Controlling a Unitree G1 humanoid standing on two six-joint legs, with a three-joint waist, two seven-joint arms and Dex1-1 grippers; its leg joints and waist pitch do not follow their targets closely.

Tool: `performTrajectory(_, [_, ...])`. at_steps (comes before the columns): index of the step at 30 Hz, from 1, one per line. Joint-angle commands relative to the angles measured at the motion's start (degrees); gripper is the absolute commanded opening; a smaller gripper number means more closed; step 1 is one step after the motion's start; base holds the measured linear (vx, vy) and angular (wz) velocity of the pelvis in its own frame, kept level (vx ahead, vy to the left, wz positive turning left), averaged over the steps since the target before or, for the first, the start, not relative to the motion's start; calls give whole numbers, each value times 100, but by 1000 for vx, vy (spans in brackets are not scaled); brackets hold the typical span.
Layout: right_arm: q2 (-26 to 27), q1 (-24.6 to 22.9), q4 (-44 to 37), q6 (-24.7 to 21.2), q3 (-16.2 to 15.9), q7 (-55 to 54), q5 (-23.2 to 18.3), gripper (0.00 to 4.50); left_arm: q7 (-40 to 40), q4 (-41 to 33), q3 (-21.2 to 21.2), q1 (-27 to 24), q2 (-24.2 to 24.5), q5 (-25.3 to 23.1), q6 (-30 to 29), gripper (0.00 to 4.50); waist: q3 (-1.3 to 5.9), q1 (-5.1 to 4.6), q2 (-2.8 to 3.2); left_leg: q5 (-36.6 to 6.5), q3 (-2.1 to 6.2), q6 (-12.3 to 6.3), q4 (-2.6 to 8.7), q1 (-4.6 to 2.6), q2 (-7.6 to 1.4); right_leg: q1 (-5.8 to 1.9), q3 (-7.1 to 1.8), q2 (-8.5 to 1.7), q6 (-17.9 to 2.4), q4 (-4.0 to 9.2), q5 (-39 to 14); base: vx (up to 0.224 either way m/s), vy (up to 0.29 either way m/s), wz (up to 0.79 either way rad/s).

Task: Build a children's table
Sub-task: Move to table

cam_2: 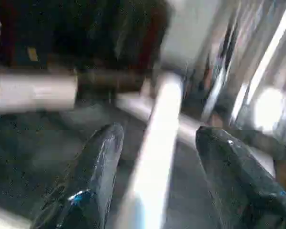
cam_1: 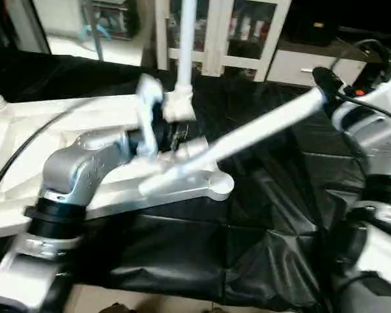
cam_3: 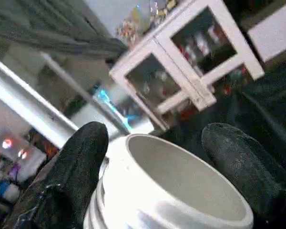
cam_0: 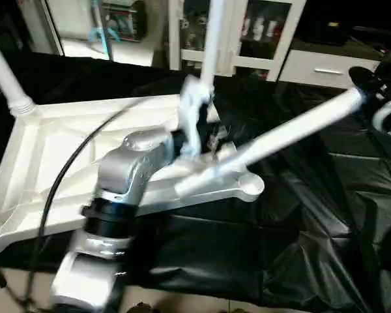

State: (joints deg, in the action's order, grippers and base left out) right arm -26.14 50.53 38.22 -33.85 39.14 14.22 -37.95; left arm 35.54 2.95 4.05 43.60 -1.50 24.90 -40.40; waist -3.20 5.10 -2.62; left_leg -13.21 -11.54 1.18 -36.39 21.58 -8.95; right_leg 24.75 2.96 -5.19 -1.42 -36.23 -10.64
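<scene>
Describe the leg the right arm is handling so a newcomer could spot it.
Start at the upturned white tabletop on the black sheet. From above its near edge, one leg slants up toward the right end effector. The other legs stand upright; this one leans.

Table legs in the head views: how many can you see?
3. One leg stands in the tabletop's far-left corner socket, one leg stands upright at the far-right corner, and one slanted leg reaches from above the near edge to the right claw. A fourth may be hidden.
</scene>
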Motion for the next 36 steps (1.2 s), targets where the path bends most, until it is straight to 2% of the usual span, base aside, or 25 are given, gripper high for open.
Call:
performTrajectory(1, [-24,114,-210,311,197,-202,-69,314,-412,-249,259,49,-78,256,-187,297,423,-3,-118,195,112,-694,357,-85,-378,-413,-218,-338,-1854,324,-73,0,0,0])
performTrajectory(2, [40,116,-249,390,248,-269,-83,314,-543,-316,348,-2,-149,342,-228,309,418,-2,-119,170,107,-701,359,-87,-361,-405,-215,-322,-1796,332,-141,0,0,0])
performTrajectory(3, [205,123,-329,704,440,-490,-132,314,-719,-528,574,-232,-282,629,-423,315,414,-2,-110,149,104,-717,358,-86,-341,-392,-211,-301,-1674,344,-242,0,0,0])
performTrajectory(5, [274,124,-365,819,533,-580,-173,314,-763,-620,644,-336,-318,720,-502,325,415,-13,-120,151,104,-704,360,-71,-336,-392,-210,-301,-1547,348,-289,0,0,0])
performTrajectory(7, [476,105,-490,1257,753,-883,-293,314,-1247,-889,1013,-592,-598,1058,-858,347,431,-21,-113,251,103,-741,351,-66,-329,-381,-203,-279,-1464,321,-154,0,0,0])
performTrajectory(9, [578,101,-568,1445,833,-988,-367,314,-1806,-913,1332,-628,-831,1157,-1119,357,454,-26,-112,334,107,-807,331,-65,-333,-368,-199,-264,-1486,305,78,0,0,0])
performTrajectory(11, [655,127,-610,1538,909,-1068,-450,314,-2128,-873,1489,-643,-921,1123,-1259,360,441,-35,-106,303,102,-903,327,-50,-317,-352,-188,-247,-1431,319,15,0,0,0])
performTrajectory(12, [749,162,-664,1646,1000,-1185,-550,314,-2437,-820,1617,-672,-981,1060,-1368,388,441,-39,-77,254,103,-889,326,-43,-313,-354,-188,-246,-1364,330,-84,0,0,0])
performTrajectory(14, [878,194,-780,1659,1061,-1264,-674,314,-2629,-682,1664,-716,-1023,1027,-1172,396,439,-37,-79,187,113,-872,338,-54,-308,-346,-177,-242,-1253,356,-245,0,0,0])
performTrajectory(15, [947,193,-852,1608,1035,-1273,-703,314,-2745,-580,1768,-666,-1102,1175,-1061,400,439,-39,-78,230,116,-871,337,-48,-300,-344,-175,-232,-1199,352,-230,0,0,0])
performTrajectory(17, [1136,178,-1014,1590,971,-1309,-745,314,-2971,-242,2070,-431,-1273,1570,-710,409,445,-42,-93,301,121,-881,336,-45,-291,-343,-170,-227,-1176,350,-177,0,0,0])
performTrajectory(19, [1187,173,-1049,1608,963,-1340,-765,314,-3098,-131,2188,-345,-1319,1659,-624,437,450,-50,-79,289,123,-867,339,-59,-289,-337,-167,-230,-1157,351,-189,0,0,0])
performTrajectory(20, [1209,166,-1068,1631,952,-1364,-769,314,-3179,-91,2256,-304,-1346,1704,-615,440,453,-42,-47,312,126,-848,336,-71,-295,-328,-166,-229,-1169,339,-159,0,0,0])
performTrajectory(23, [1394,121,-1219,1746,829,-1465,-805,314,-3428,178,2568,-18,-1413,1952,-424,441,453,-48,-59,355,121,-839,336,-58,-289,-334,-167,-230,-1166,337,-50,0,0,0])
performTrajectory(24, [1523,80,-1338,1720,727,-1504,-824,314,-3494,262,2703,153,-1443,2287,-220,441,454,-40,-53,363,123,-820,340,-67,-283,-333,-171,-239,-1157,336,-56,0,0,0])
performTrajectory(26, [1572,57,-1399,1698,693,-1522,-826,314,-3562,292,2737,208,-1447,2493,-123,441,462,-34,-51,425,135,-809,341,-73,-298,-331,-166,-244,-1197,311,31,0,0,0])
performTrajectory(27, [1613,40,-1425,1714,670,-1528,-809,314,-3528,291,2781,264,-1469,2645,-41,441,463,-37,-69,462,129,-824,338,-72,-300,-331,-167,-239,-1216,301,103,0,0,0])
performTrajectory(30, [1713,-12,-1498,1767,620,-1546,-796,314,-3442,248,2762,328,-1491,2977,18,441,456,-20,-57,496,115,-820,334,-67,-287,-337,-174,-246,-1240,295,144,0,0,0])
performTrajectory(32, [1726,-20,-1513,1776,614,-1559,-801,314,-3419,227,2732,316,-1492,3022,-34,441,457,-24,-52,459,114,-785,336,-75,-292,-335,-172,-241,-1202,299,92,0,0,0])
performTrajectory(35, [1754,5,-1544,1898,635,-1623,-832,314,-3334,151,2554,199,-1475,3180,-299,441,458,-27,-53,428,112,-707,338,-70,-288,-344,-174,-246,-1142,297,53,0,0,0])
performTrajectory(36, [1725,30,-1559,1881,639,-1646,-905,314,-3354,142,2295,56,-1402,3085,-322,441,459,-26,-44,442,117,-702,343,-73,-290,-345,-174,-241,-1135,294,74,0,0,0])
